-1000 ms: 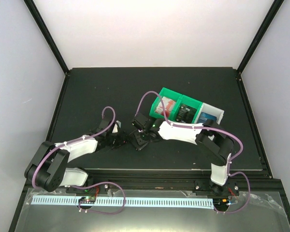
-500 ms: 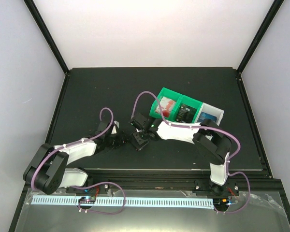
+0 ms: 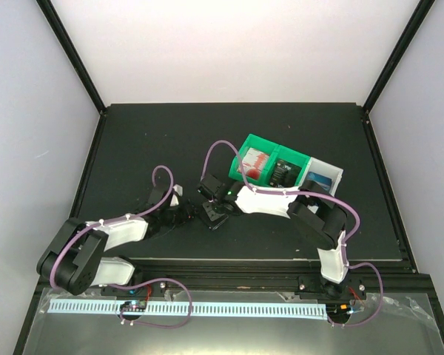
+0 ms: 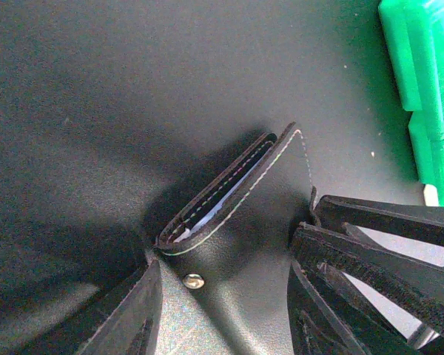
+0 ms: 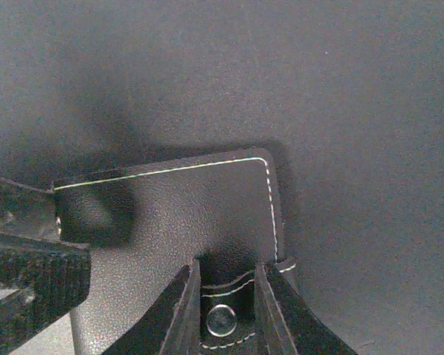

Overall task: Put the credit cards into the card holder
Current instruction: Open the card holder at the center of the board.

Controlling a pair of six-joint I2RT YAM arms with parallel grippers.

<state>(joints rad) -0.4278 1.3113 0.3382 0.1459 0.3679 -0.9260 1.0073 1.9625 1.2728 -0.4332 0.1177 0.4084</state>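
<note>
Holder [image 4: 237, 222] is lying off the left end of the green bin [image 3: 277, 146], apart from it. Right gripper [image 5: 224, 272] is clamping the snap tab [image 5: 222, 314]. Left gripper [image 4: 222, 270] is straddling the opposite flap; whether it is gripping cannot be told. Cards [image 3: 255, 163] are sitting in the bin. Compared with one second ago, both wrists are standing slightly farther from the bin.

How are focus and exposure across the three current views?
Top external: white back wall washes out; the small black white-stitched card holder vanishes against the dark tabletop. Left wrist: holder sharp, left claw blurred, green plastic bin oversaturated. Right wrist: soft shadow upper left, right claw slightly soft.
</note>
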